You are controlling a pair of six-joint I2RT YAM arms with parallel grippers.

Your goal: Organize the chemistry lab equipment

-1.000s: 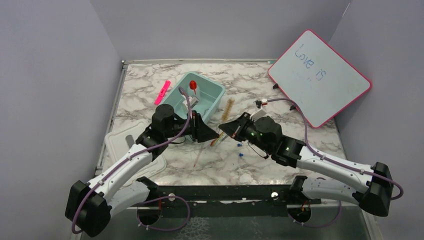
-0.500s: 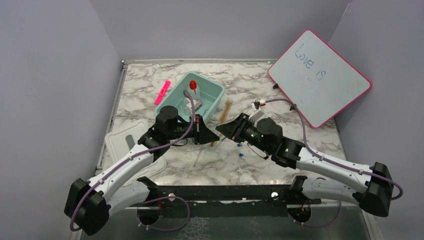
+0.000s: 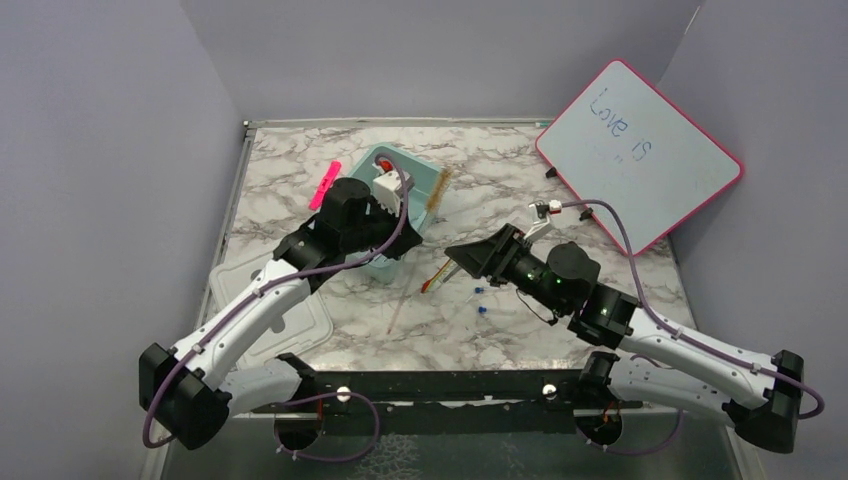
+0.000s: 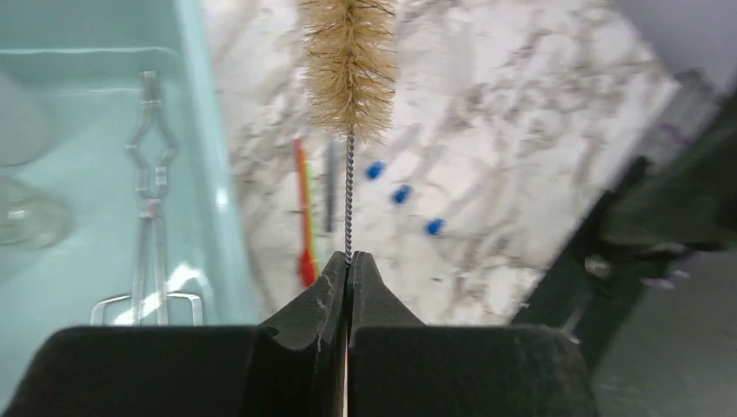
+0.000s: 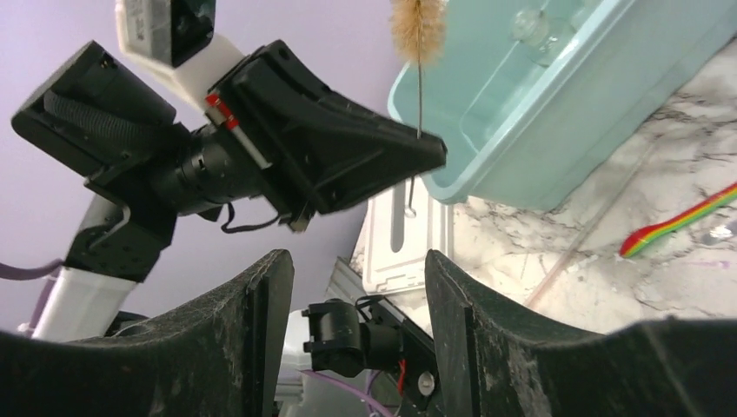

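Observation:
My left gripper (image 4: 349,257) is shut on the twisted wire stem of the tan-bristled brush (image 4: 349,69) and holds it in the air beside the teal bin (image 4: 202,174). From above, the brush (image 3: 438,190) sticks up at the bin's right rim, with the left gripper (image 3: 418,225) under it. Metal tongs (image 4: 152,200) and a clear glass vessel (image 4: 22,213) lie in the bin. My right gripper (image 5: 356,287) is open and empty and points at the left gripper (image 5: 348,148). On the marble lie a rainbow-striped tool (image 3: 435,278), a thin clear rod (image 3: 398,305) and blue-capped pieces (image 3: 481,300).
A pink marker (image 3: 325,185) lies left of the bin (image 3: 372,165). The pink-framed whiteboard (image 3: 640,150) leans at the back right. The bin's white lid (image 3: 250,290) rests at the table's left edge. Grey walls close in the table on three sides.
My left gripper shut on the brush and moved it back over the bin's rim. My right gripper opened, let go of the brush and drew back to the right.

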